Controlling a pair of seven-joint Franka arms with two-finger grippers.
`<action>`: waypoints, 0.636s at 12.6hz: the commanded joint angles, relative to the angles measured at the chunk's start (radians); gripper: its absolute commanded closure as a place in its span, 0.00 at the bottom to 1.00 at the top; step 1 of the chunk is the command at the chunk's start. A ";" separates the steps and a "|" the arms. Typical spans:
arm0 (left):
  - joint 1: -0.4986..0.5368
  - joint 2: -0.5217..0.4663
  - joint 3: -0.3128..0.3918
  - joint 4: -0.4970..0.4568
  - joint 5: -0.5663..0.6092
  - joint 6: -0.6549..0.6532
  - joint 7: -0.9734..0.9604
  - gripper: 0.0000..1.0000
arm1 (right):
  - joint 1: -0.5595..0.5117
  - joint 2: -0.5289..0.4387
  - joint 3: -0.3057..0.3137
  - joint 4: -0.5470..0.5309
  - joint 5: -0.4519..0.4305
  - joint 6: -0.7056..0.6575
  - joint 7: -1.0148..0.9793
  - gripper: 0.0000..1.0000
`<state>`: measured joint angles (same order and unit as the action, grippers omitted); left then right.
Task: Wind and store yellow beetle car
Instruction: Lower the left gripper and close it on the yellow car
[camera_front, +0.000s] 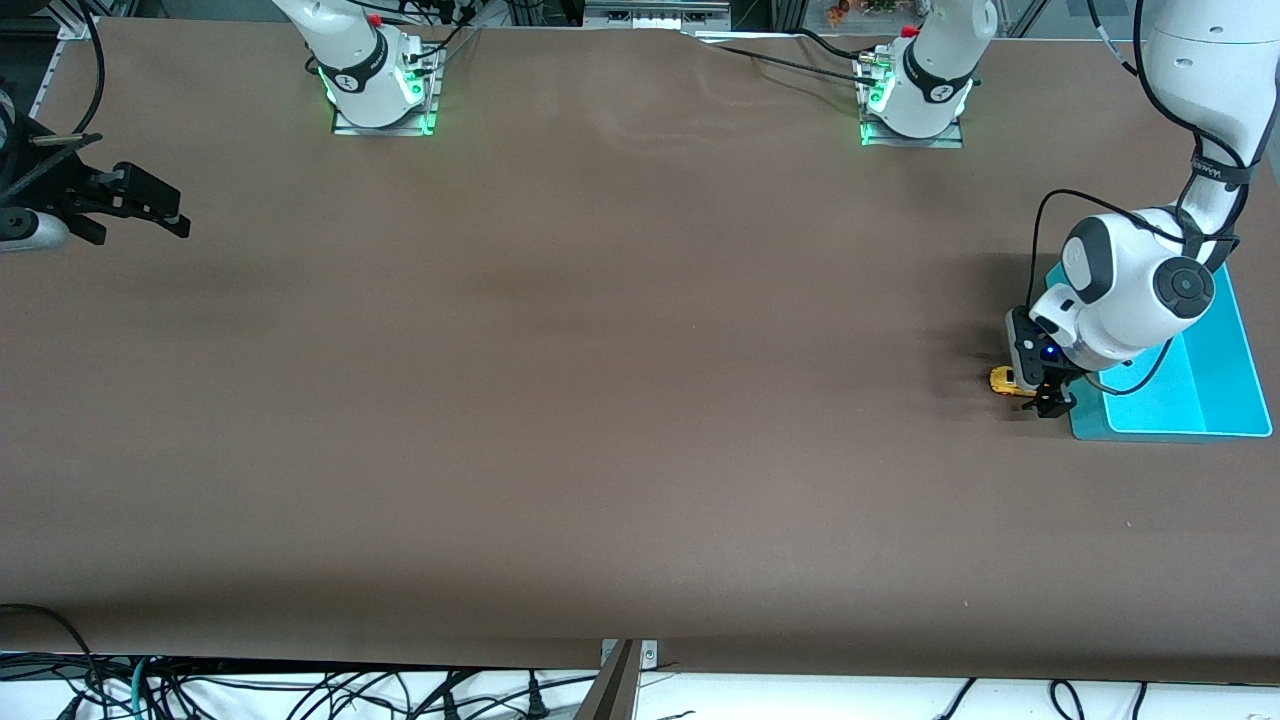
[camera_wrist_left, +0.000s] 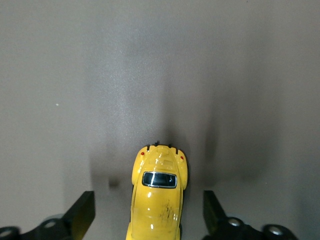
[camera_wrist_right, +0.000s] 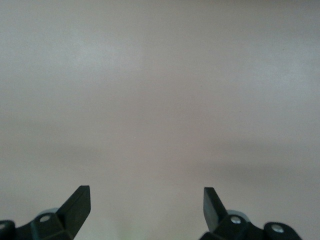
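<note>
The yellow beetle car (camera_front: 1003, 381) stands on the brown table beside the cyan bin (camera_front: 1215, 385), on the bin's side toward the right arm's end. My left gripper (camera_front: 1047, 400) is lowered over it. In the left wrist view the car (camera_wrist_left: 156, 200) lies between the two black fingers (camera_wrist_left: 81, 214), with a gap of bare table on each side, so the left gripper (camera_wrist_left: 147, 201) is open around the car and not touching it. My right gripper (camera_front: 160, 208) waits at the right arm's end of the table, open (camera_wrist_right: 146, 197) over bare table.
The cyan bin sits partly under the left arm's wrist near the table's edge at the left arm's end. The two arm bases (camera_front: 378, 85) (camera_front: 915, 90) stand along the table's edge farthest from the front camera. Brown tabletop spreads between the grippers.
</note>
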<state>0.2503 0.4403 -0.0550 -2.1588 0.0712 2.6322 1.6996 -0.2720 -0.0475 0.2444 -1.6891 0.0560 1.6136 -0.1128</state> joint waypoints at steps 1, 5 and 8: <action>0.012 -0.011 -0.002 -0.012 0.021 0.015 0.018 0.60 | -0.001 0.012 0.003 0.029 0.013 -0.017 0.019 0.00; 0.012 -0.020 -0.002 -0.007 0.019 0.005 0.015 1.00 | -0.001 0.012 0.003 0.029 0.015 -0.017 0.021 0.00; 0.009 -0.057 -0.014 0.017 0.003 -0.075 -0.003 1.00 | 0.000 0.014 0.003 0.029 0.013 -0.017 0.021 0.00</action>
<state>0.2539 0.4314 -0.0549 -2.1510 0.0712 2.6218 1.6995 -0.2718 -0.0471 0.2444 -1.6890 0.0561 1.6136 -0.1113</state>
